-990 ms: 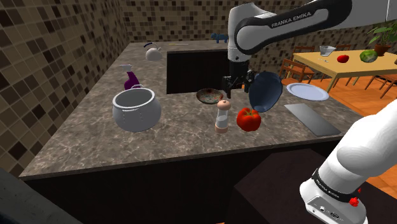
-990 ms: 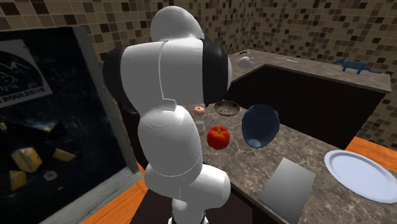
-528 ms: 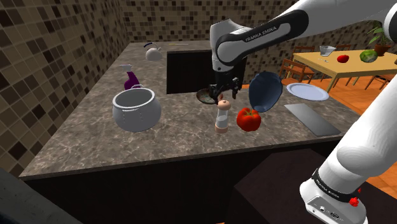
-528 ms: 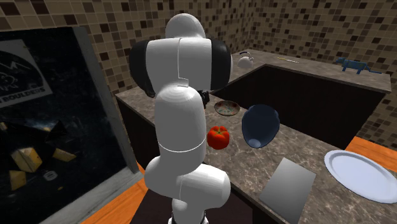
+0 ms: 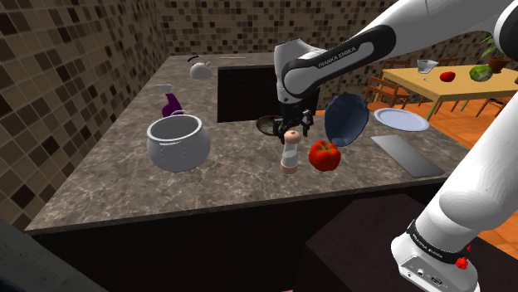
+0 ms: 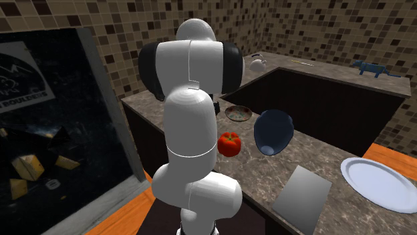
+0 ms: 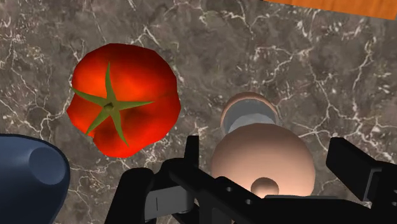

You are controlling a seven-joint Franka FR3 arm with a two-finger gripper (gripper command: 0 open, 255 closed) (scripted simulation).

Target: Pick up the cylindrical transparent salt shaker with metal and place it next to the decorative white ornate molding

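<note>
Poised with the black gripper (image 5: 292, 124) just over the salt shaker (image 5: 289, 151), fingers (image 7: 192, 153) spread wide to either side of its rounded pinkish cap, touching neither side and gripping nothing. Leaves it standing upright on the dark marbled counter (image 5: 108, 187), clear-bodied under that cap, just beside a red tomato (image 5: 324, 155) and near a tilted dark blue bowl (image 5: 346, 119). Well apart, toward the shoulder view's left, a white two-handled pot (image 5: 176, 143)
</note>
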